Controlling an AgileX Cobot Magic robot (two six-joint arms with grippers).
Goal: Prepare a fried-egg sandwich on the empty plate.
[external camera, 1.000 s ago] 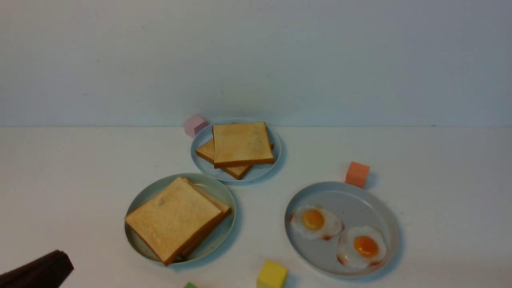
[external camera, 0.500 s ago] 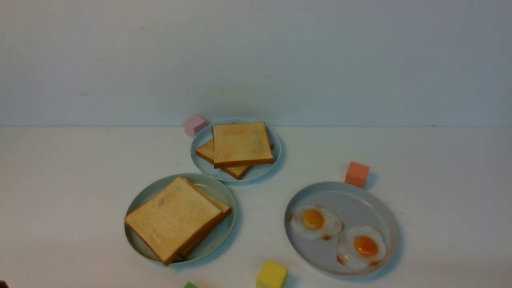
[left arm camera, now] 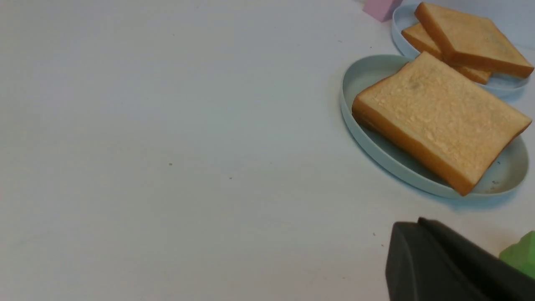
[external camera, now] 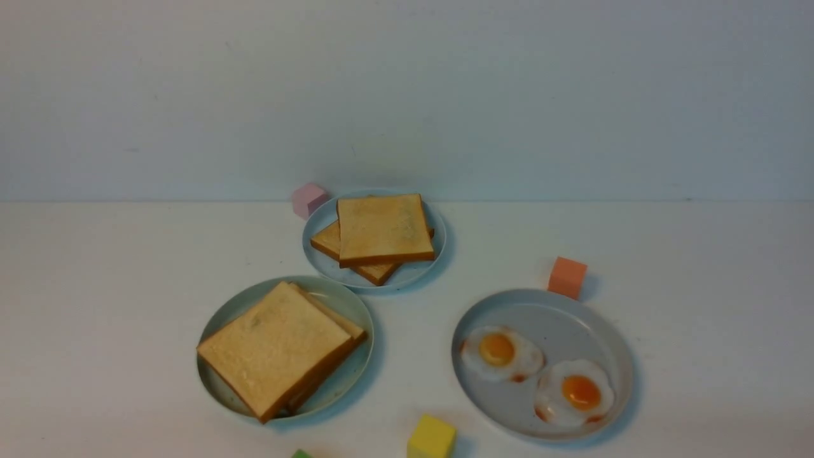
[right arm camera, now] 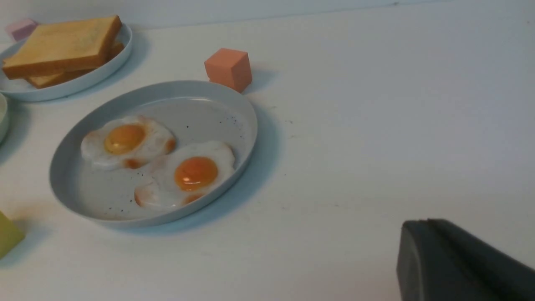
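On the white counter [external camera: 95, 305] the mint-green plate [external camera: 235, 305] sits left of centre and carries the sandwich [external camera: 276, 346]: two toast slices stacked slightly askew, the egg between them hidden from every view, so I cannot confirm it. Behind it, a smaller pale blue plate [external camera: 315, 248] holds a second toast stack [external camera: 381, 230], with a pink cube [external camera: 309, 199] just beside its rim. To the right, a grey plate [external camera: 559, 312] holds two fried eggs [external camera: 502, 353], an orange cube [external camera: 567, 277] touching its far edge. A yellow cube [external camera: 432, 437] lies near the front. The left pincer [left arm camera: 422, 225] and right pincer [right arm camera: 426, 228] each show only a dark tip, jaws together, empty, apart from the plates.
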